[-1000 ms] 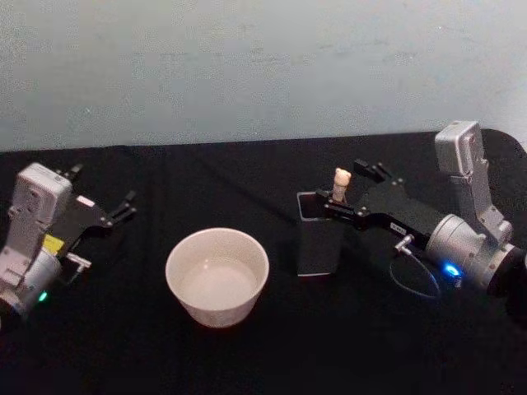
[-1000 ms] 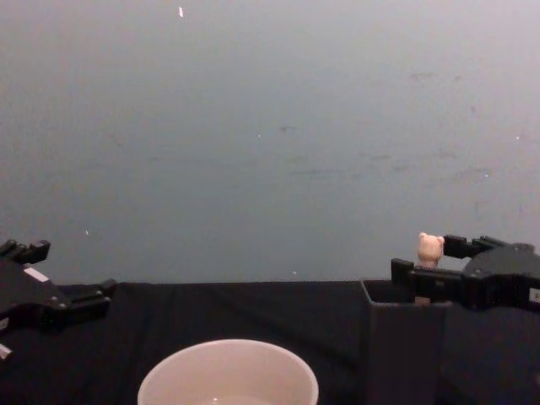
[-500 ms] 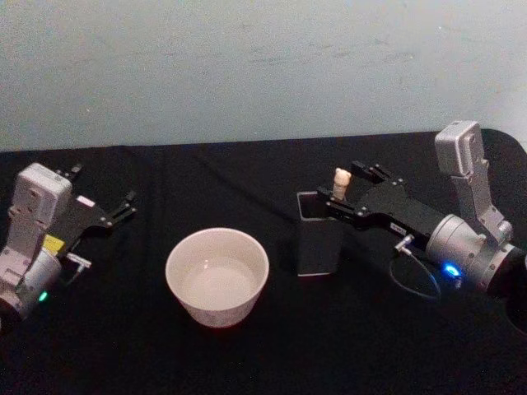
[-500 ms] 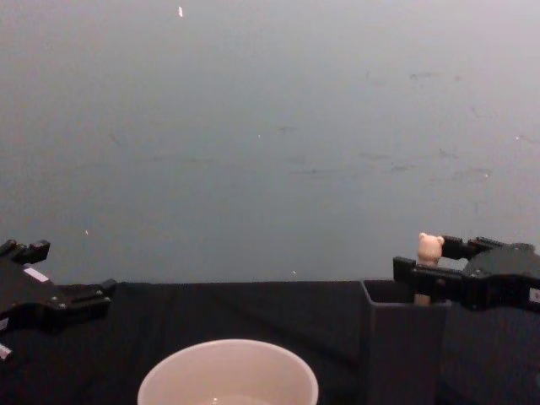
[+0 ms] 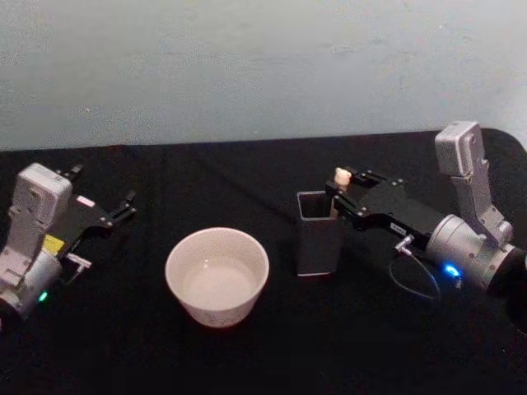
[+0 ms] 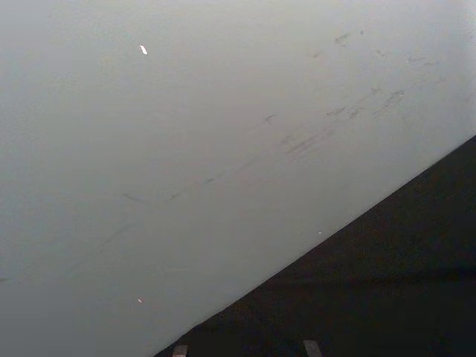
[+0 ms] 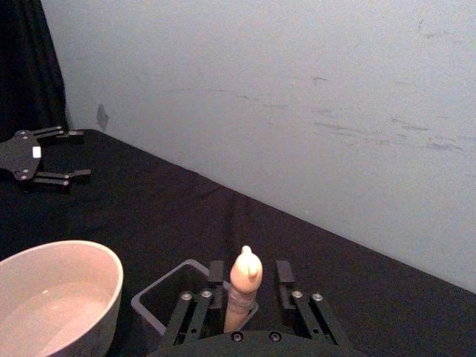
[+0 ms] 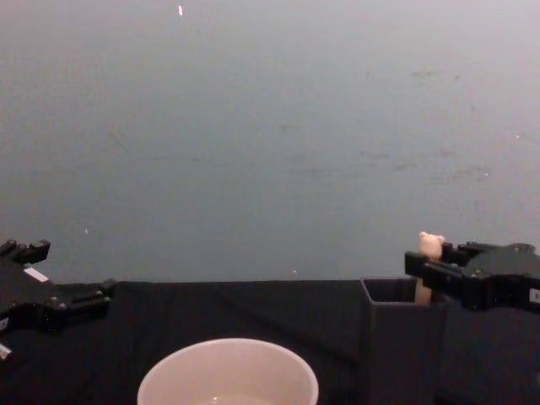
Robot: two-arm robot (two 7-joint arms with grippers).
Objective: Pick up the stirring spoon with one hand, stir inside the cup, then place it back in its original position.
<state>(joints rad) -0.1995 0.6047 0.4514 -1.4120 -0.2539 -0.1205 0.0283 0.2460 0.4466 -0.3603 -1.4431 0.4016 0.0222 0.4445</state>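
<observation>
A pale wall (image 5: 247, 66) is seen behind a table (image 5: 247, 173) covered in black cloth. The cup (image 5: 216, 313) is set near the middle of the table, upright, with its mouth open to the head view. Just to its right, apart from it, the holder (image 5: 319, 247) is stood upright.

The right gripper (image 5: 342, 185) is held level over the holder's far right corner, reached in from the right. Its fingers (image 7: 195, 312) are parted by a small amount, and one is placed on each side of the spoon's handle. In the right wrist view a narrow gap is seen on both sides of the handle, so nothing is gripped.

The left gripper (image 5: 103, 185) is kept raised at the table's left edge, well apart from the cup, with its fingers spread wide and nothing between them.

The spoon (image 5: 341, 175) is stood in the holder, leaned toward the far right corner. Its bear head and upper handle are shown above the rim; its bowl is hidden inside.
</observation>
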